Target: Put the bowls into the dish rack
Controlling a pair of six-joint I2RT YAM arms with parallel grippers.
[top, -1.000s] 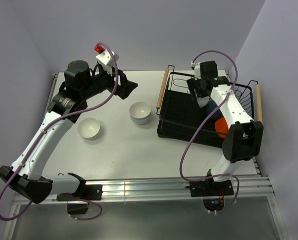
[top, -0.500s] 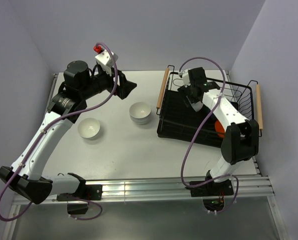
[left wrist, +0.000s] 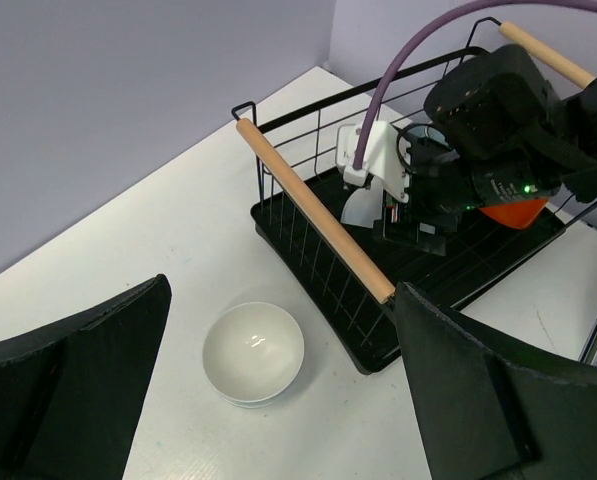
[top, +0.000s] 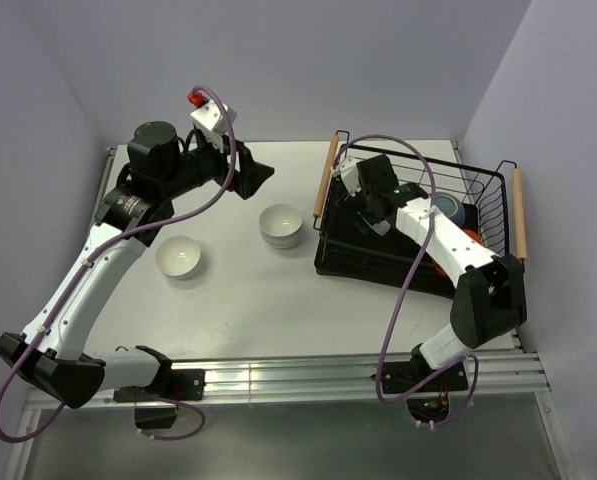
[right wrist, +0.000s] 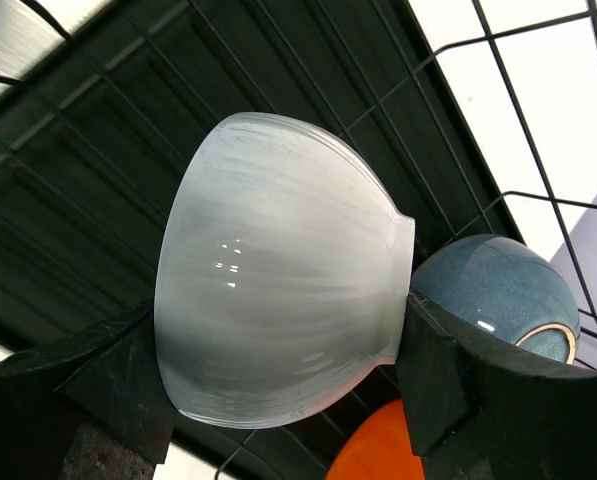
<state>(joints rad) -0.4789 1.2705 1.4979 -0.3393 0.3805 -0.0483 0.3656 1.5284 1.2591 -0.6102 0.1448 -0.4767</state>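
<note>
Your right gripper (right wrist: 268,395) is clamped on a white bowl (right wrist: 278,270), over the rack (top: 363,258) at 3 o'clock. Your left gripper (top: 253,178), at 11 o'clock, has its fingers apart.

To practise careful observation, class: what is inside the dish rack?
A blue bowl and an orange bowl lie in the dish rack; the right claw holds a white bowl over its tray. The right arm covers part of the orange bowl.
</note>
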